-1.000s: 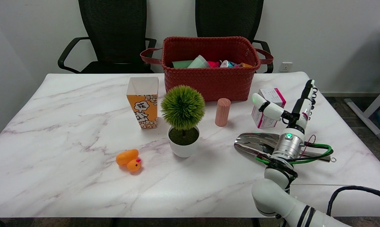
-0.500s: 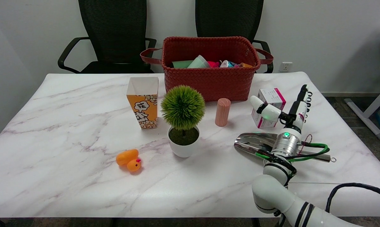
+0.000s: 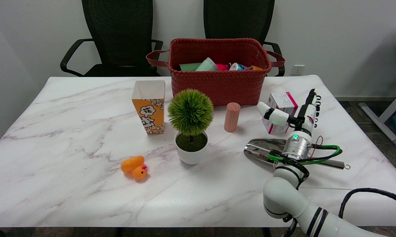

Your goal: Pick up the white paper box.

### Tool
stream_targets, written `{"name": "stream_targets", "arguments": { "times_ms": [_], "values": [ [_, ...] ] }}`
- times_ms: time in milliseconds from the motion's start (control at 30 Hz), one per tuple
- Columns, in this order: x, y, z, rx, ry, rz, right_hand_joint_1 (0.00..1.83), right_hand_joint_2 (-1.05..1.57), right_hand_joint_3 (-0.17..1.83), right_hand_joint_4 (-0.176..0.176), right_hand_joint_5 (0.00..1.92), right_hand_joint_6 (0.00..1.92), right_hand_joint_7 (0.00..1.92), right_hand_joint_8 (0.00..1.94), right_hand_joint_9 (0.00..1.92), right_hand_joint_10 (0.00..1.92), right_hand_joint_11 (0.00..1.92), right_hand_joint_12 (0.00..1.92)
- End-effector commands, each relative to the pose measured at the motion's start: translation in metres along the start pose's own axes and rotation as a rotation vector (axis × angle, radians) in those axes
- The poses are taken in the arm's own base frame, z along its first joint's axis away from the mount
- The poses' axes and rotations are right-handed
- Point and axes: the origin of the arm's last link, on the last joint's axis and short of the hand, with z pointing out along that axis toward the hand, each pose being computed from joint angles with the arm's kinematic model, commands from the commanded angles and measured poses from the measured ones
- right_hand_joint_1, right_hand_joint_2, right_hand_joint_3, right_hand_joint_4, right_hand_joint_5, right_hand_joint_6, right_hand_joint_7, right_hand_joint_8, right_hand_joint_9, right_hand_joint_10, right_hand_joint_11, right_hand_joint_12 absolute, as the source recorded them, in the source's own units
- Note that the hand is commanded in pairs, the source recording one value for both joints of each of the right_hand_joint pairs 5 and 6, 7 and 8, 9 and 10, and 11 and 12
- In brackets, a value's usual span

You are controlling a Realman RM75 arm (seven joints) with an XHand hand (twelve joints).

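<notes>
Right hand (image 3: 291, 113): spread and holding nothing, thumb out to the picture's left, the other fingers raised on the right.
White paper box (image 3: 281, 112): standing on the worktop (image 3: 86, 131) just right of the red basket (image 3: 219, 85), in the gap between thumb and fingers; whether they touch it cannot be told.
Direction: box lies just beyond the palm, toward the far edge.
Nearby: metal scoop (image 3: 267, 148) under the wrist.
Next, judged: closing around the box's sides.

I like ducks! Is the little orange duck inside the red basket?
No, the orange duck lies on the table, far in front of the red basket.
</notes>
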Motion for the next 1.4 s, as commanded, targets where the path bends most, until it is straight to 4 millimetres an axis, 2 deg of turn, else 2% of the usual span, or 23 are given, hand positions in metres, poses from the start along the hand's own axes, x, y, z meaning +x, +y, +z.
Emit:
{"name": "stream_targets", "arguments": {
  "times_ms": [33, 967, 1400],
  "values": [
    [-0.001, -0.012, 0.004, -0.045, -0.008, -0.099, 1.21, 0.00, 0.70, 0.000, 0.00, 0.00, 0.00, 0.00, 0.00, 0.00, 0.00, 0.00],
    [-0.003, 0.002, 0.008, -0.096, -0.010, -0.035, 1.19, 0.02, 0.70, 0.000, 0.00, 0.00, 0.00, 0.00, 0.00, 0.00, 0.00, 0.00],
    [-0.011, 0.008, 0.016, -0.110, -0.034, -0.014, 1.19, 0.04, 0.69, 0.000, 0.00, 0.00, 0.00, 0.00, 0.00, 0.00, 0.00, 0.00]
  ]
}}
